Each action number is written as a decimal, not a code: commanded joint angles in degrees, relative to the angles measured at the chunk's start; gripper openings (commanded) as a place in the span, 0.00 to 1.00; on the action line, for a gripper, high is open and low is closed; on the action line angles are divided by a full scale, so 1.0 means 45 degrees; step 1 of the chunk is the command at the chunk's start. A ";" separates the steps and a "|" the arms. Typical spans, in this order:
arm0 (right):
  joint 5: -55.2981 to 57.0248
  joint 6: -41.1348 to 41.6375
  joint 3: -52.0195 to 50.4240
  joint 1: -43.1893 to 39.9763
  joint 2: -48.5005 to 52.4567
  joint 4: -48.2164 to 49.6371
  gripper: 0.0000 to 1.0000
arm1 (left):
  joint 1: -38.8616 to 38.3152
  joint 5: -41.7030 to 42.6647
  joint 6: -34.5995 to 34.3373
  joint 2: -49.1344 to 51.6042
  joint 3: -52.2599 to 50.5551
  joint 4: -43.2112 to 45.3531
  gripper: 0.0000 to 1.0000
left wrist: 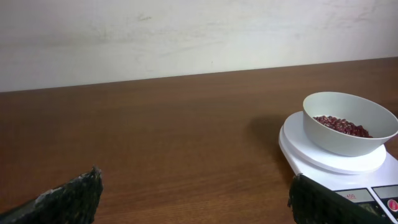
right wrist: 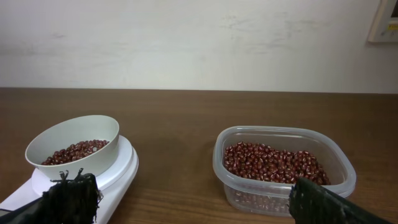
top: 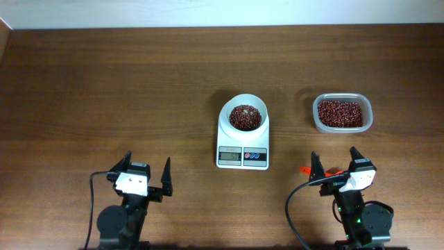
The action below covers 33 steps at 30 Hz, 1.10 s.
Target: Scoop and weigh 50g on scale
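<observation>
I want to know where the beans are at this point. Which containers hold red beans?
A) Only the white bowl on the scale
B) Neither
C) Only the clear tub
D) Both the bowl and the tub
D: red beans fill the clear tub, and more lie in the white bowl that sits on the scale.

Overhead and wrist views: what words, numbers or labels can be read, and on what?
Nothing legible:
The display of the scale: digits, too small and blurred to read.
The buttons, blue and red: no readable label.
The bowl and the tub: no text.
The wall plate, right wrist view: marks too blurred to read.
</observation>
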 commanded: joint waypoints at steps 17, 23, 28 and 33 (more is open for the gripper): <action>0.0117 -0.0019 -0.0063 0.0068 -0.0083 -0.0097 0.99 | 0.0039 -0.0267 0.0068 0.0461 -0.1365 0.2535 0.99; 0.0117 -0.0019 -0.0063 0.0068 -0.0083 -0.0092 0.99 | 0.0039 -0.0287 0.0073 0.0461 -0.1365 0.2191 0.99; 0.0112 -0.0019 -0.0063 0.0068 -0.0083 -0.0092 0.99 | 0.0044 -0.0287 0.0068 0.0461 -0.1365 0.2186 0.99; 0.0112 -0.0019 -0.0063 0.0068 -0.0083 -0.0097 0.99 | 0.0039 -0.0287 0.0068 -0.0131 -0.1365 0.2195 0.99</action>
